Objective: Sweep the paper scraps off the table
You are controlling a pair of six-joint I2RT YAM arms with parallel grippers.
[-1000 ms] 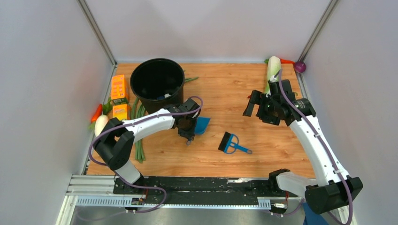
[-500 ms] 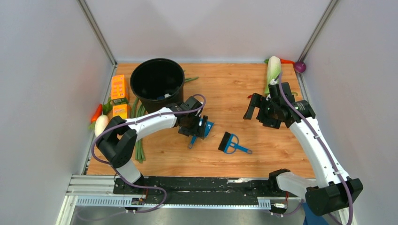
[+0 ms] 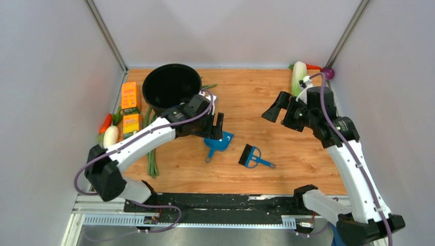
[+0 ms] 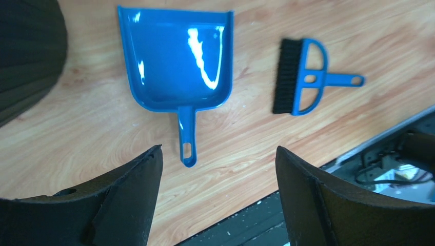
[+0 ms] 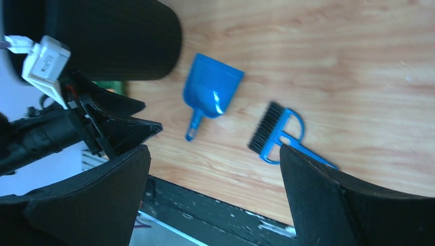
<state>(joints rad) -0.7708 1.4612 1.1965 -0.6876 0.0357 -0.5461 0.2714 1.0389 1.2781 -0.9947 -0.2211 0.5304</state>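
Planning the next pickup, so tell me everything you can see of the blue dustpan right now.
The dustpan is glossy blue plastic, a shallow scoop with raised side walls and a short straight handle ending in a hang hole. It lies flat on the table, face up, handle toward the near rail. It looks empty inside. Nothing touches it: the left gripper hangs open above, and the brush lies apart.

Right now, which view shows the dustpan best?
Left wrist: the dustpan lies large and near centre, with the pan and handle fully visible. Right wrist shows it whole but smaller, at an angle. Top external shows it smallest, with little detail.
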